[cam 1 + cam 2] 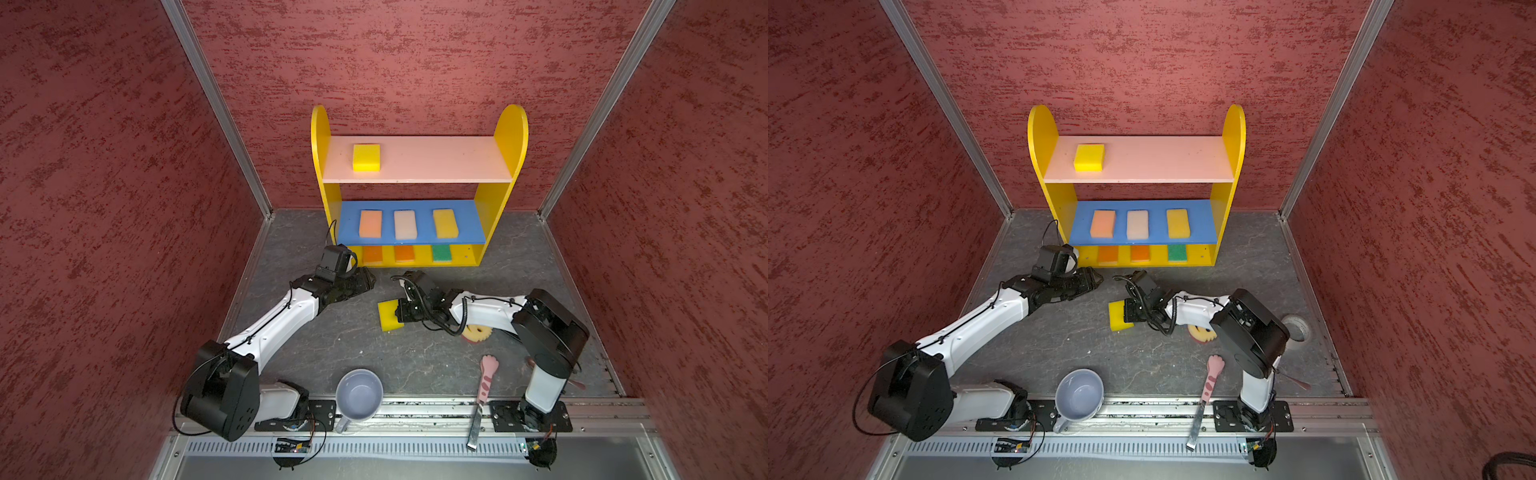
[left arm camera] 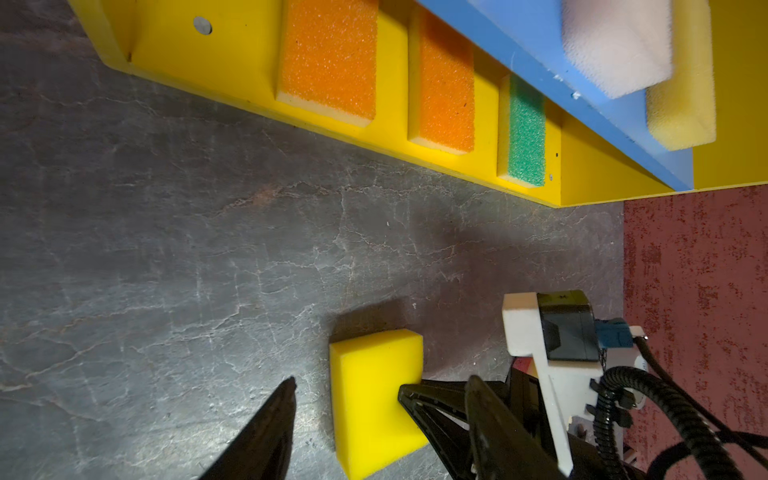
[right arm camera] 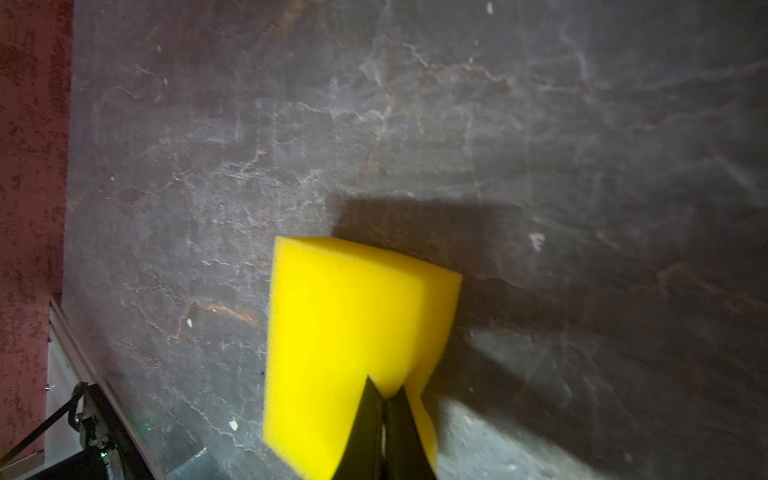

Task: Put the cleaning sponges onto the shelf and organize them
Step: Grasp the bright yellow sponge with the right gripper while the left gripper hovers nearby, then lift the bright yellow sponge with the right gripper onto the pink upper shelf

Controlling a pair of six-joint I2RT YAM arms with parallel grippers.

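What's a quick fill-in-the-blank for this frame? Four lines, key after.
1. The right gripper is shut on a loose sponge coloured ____.
2. On the shelf, the pink top board holds ____ sponge.
3. The blue middle board holds ____ sponges.
4. On the yellow bottom board, the rightmost sponge has a ____ top.
Missing words: yellow; one; three; green.

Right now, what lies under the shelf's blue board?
An orange sponge, a second orange sponge and a green sponge on the yellow bottom board; the blue board covers their rear parts.
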